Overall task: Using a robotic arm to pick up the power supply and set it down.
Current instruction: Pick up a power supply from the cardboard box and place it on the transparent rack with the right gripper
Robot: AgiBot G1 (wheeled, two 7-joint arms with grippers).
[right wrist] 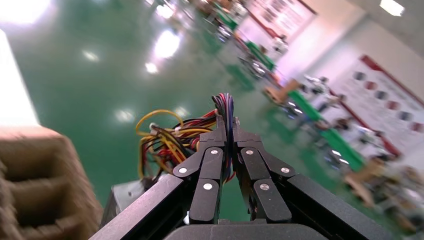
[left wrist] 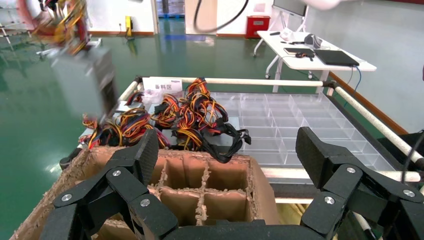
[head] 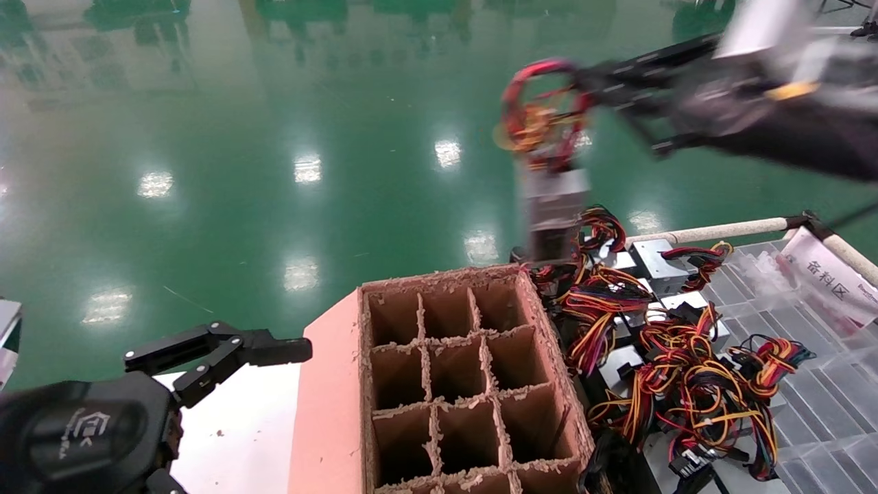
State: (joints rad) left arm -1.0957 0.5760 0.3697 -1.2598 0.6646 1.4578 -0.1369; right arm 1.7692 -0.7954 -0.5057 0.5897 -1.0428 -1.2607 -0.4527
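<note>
A silver-grey power supply (head: 552, 206) hangs in the air by its red, yellow and black wires (head: 538, 113), above the far right corner of the brown cardboard grid box (head: 453, 370). My right gripper (head: 583, 79) is shut on that wire bundle (right wrist: 226, 107), high over the floor; the box body (right wrist: 125, 192) dangles below it. The left wrist view shows the same hanging supply (left wrist: 82, 82). My left gripper (head: 274, 350) stands open and empty at the near left, beside the grid box (left wrist: 200, 185).
A pile of more power supplies with tangled wires (head: 658, 329) lies right of the grid box on a clear compartment tray (head: 823, 398) with a white rail (head: 720, 230). A white label (head: 833, 278) sits at the tray's far side. Green floor (head: 274, 137) lies beyond.
</note>
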